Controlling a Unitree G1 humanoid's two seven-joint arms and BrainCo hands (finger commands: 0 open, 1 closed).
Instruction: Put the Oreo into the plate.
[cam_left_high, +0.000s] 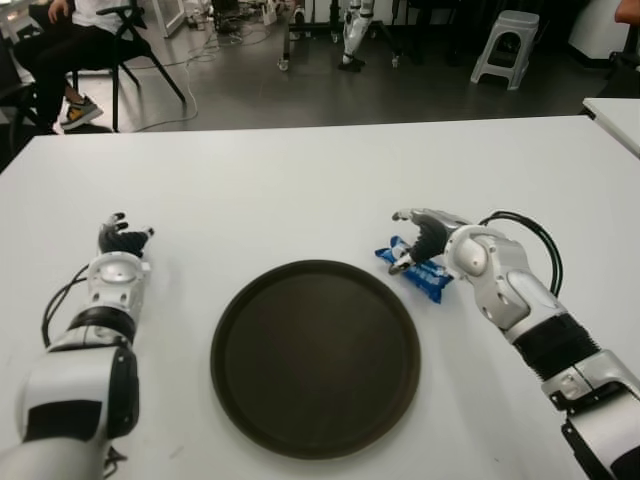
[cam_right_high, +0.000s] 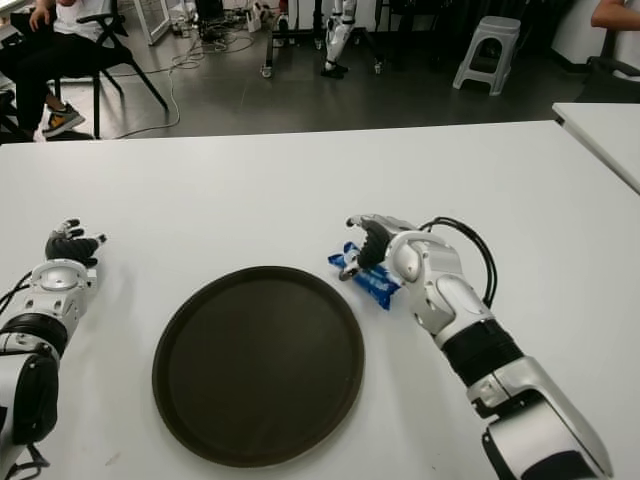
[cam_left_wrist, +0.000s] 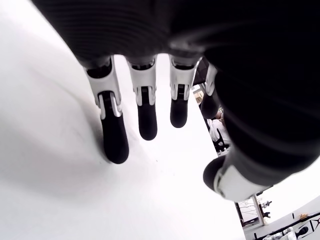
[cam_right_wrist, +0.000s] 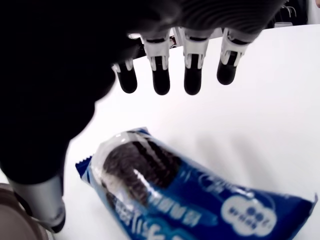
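1 Oreo pack (cam_left_high: 417, 272) on table, 1 empty plate (cam_left_high: 315, 357); right robot hand (cam_left_high: 420, 238) spread over pack, left robot hand (cam_left_high: 123, 238) relaxed.

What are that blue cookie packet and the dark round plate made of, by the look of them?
The Oreo packet looks like thin glossy plastic film: it is crinkled, shiny, printed, with a crimped end seal. The plate seems to be hard plastic or coated metal, dark brown and matte with a raised rim; which one I cannot tell. The right hand hovers open over the packet.

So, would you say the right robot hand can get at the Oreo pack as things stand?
Probably yes: the right robot hand hovers open directly over the Oreo pack, which lies on the table beside the plate, with nothing between them.
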